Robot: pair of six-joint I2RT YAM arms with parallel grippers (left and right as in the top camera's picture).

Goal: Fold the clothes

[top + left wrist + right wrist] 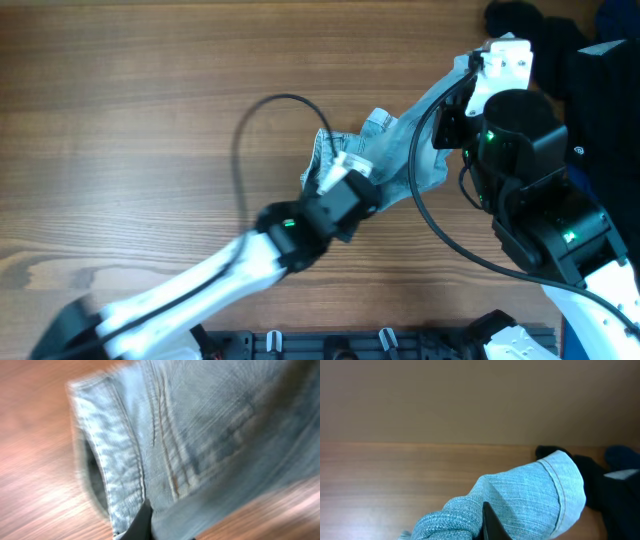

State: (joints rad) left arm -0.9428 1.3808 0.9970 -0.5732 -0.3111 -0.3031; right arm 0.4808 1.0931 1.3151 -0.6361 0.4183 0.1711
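Left gripper (338, 172): your claw is clamped shut on the shorts (400, 150) at their near edge.
Right gripper (476, 66): pinched tight on the far end, denim draped over its finger.
Shorts: bunched, strung between both claws, right of the table's (130, 110) centre.
Black garment (522, 22): far right corner.

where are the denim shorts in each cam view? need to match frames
Overhead: shorts right of centre, stretched between the two arms.
Left wrist: shorts fill most of the frame, seams and hem close up, blurred.
Right wrist: shorts bunched at bottom centre.
Shared landmark: wooden table, also seen at left in the left wrist view and behind the shorts in the right wrist view.
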